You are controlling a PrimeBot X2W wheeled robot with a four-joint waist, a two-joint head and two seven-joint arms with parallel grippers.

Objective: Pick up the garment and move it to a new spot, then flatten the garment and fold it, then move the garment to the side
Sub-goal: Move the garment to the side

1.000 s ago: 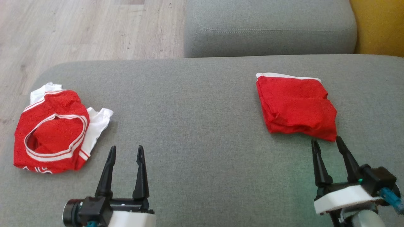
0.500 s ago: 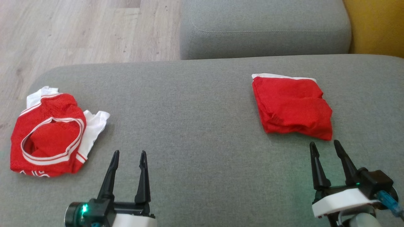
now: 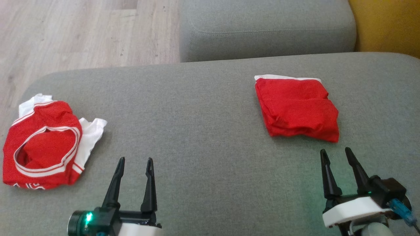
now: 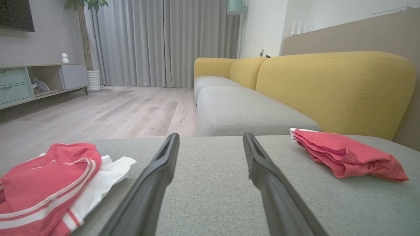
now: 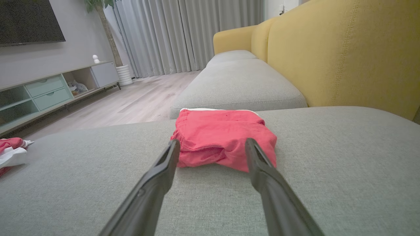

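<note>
The folded garment (image 3: 297, 109) is red with a thin white edge at the back. It lies on the right part of the grey seat (image 3: 203, 114). The right pincer (image 3: 335, 150) is just in front of it, near its closest edge but not touching it. Its two dark fingers are spread apart, with nothing between them. In the right wrist view the finger tips point at the front edge of the folded garment.

The crumpled garment (image 3: 42, 144) lies well apart from it, on the left end of the seat, close to the edge. It is red with white stripes and a round opening on top. Some white cloth sticks out beside it. The left pincer (image 3: 136, 160) is near it, a little to its right, over bare seat. Its fingers are spread too and hold nothing.

Behind the seat is another grey cushion (image 3: 262, 29). A yellow backrest (image 3: 387, 26) is at the far right. A pale wood floor (image 3: 65, 32) is at the far left.
</note>
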